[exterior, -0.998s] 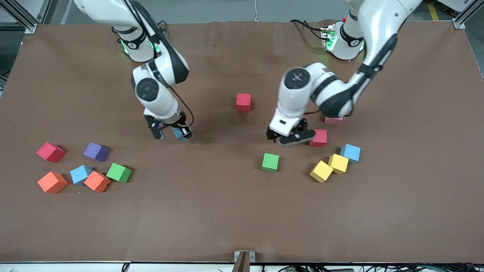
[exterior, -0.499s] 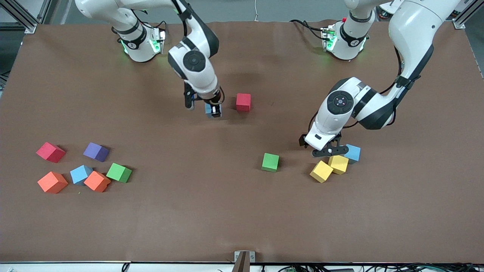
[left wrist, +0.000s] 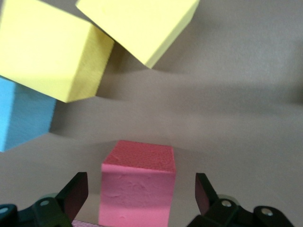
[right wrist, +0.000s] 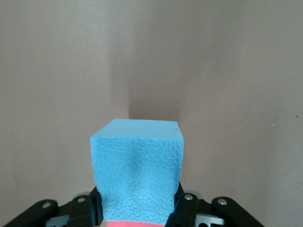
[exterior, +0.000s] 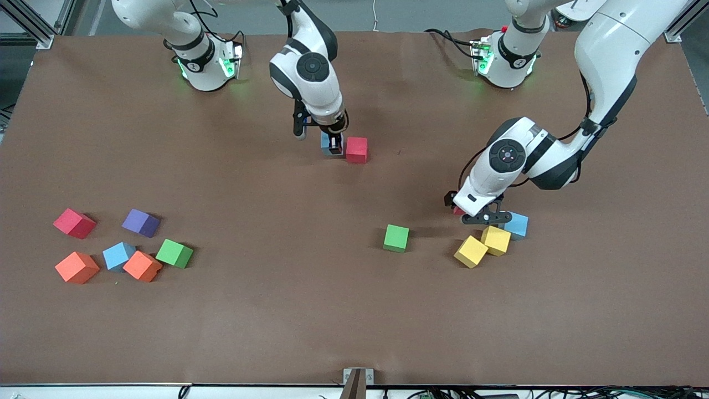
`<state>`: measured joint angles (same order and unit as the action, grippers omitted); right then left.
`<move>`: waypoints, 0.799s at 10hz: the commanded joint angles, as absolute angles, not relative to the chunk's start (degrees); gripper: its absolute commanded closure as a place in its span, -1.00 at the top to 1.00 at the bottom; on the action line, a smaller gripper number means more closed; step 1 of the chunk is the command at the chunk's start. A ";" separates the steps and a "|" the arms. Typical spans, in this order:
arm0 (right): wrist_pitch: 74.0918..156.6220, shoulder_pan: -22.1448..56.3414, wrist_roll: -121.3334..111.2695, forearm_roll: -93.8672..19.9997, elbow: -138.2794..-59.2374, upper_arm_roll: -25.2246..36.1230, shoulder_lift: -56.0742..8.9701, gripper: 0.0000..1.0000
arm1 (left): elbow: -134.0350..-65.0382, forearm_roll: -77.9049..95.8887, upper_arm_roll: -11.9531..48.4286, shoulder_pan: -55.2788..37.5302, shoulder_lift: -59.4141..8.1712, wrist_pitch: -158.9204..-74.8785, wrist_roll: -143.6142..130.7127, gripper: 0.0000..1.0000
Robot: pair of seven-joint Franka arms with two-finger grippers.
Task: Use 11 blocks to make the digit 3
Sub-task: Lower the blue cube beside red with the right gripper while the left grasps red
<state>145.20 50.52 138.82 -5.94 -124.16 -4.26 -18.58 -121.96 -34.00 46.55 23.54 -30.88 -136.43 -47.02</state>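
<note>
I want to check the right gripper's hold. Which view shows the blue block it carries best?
The right wrist view: the blue block is at its lower middle, clamped in the right gripper. The front view shows a sliver beside the red block; the left wrist view shows nothing of it.

Matte, pebble-textured foam blue cube (right wrist: 136,165) and red cube (left wrist: 137,187); smooth, dull brown bench (exterior: 310,310) covering; glossy white plastic arm shells.

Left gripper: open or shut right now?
Open. The left gripper has its fingers spread wide on either side of a red block, not touching it.
</note>
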 commanded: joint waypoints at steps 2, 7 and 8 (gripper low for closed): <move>145.72 51.50 140.80 -3.78 -123.66 -2.90 -20.12 -0.64 | -124.36 -34.63 47.64 24.96 -29.88 -137.99 -46.76 0.21; 145.72 51.50 140.80 -2.81 -120.41 -2.37 -23.91 -0.63 | -123.23 -34.37 48.07 25.49 -29.19 -135.72 -50.69 -0.59; 145.90 51.50 140.80 -2.64 -120.41 -2.37 -23.99 -0.62 | -121.22 -34.19 49.90 25.49 -29.01 -132.92 -54.28 -0.59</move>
<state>145.57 50.92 139.02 -4.11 -121.10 -2.80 -23.51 -122.70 -33.99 47.64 24.78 -30.68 -136.30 -50.54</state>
